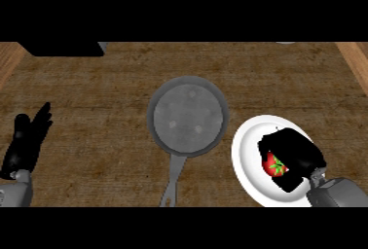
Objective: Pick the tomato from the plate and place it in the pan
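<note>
Right hand [295, 155] is curling around the tomato [274, 165] over the white plate [248, 141]; left hand [25, 141] is resting open. Lifting with the tomato poorly seated could be letting it slip short of the pan [188, 116].

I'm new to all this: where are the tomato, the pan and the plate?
tomato [274, 165]: head view, red skin beside the right hand.
pan [188, 115]: head view, bare grey bottom.
plate [248, 146]: head view, bare white left rim.
</note>
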Robot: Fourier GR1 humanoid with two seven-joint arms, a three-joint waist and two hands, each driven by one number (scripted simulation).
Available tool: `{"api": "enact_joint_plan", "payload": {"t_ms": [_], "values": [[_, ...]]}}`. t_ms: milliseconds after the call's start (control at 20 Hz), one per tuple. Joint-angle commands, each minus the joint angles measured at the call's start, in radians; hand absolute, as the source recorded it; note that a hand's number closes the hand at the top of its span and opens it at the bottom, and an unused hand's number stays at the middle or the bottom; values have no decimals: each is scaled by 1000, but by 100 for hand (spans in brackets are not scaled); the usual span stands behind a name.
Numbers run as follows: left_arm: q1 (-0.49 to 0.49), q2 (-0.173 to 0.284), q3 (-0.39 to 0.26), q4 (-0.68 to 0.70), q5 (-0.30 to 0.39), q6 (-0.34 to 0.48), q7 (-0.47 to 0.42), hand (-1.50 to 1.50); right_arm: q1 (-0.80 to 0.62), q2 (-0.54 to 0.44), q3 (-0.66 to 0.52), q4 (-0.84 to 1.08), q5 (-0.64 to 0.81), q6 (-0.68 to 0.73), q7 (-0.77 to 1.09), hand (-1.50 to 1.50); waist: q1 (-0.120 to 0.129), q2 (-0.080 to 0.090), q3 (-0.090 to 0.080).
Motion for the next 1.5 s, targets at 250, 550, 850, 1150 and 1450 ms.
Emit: {"api": "enact_joint_plan", "payload": {"t_ms": [250,550,850,1150,1450], "values": [[-64,-29,-10,26,-40,38,29,0,26,-131,-251,133,-70,-79,-132,150,-9,3,2],[17,0,30,-21,-4,-17,8,0,-7,-158,-396,148,-165,-76,-222,150,-1,1,1],[-25,-1,26,30,-10,-15,12,0,-23,-24,-466,-35,-306,-258,-305,150,-14,1,2],[30,27,43,-49,-1,-50,25,0,-39,20,-447,-237,-369,-119,-174,150,0,-1,1],[-60,-39,-8,-49,-59,19,96,0,-182,161,-369,-204,-353,-94,19,150,3,2,1]]}}
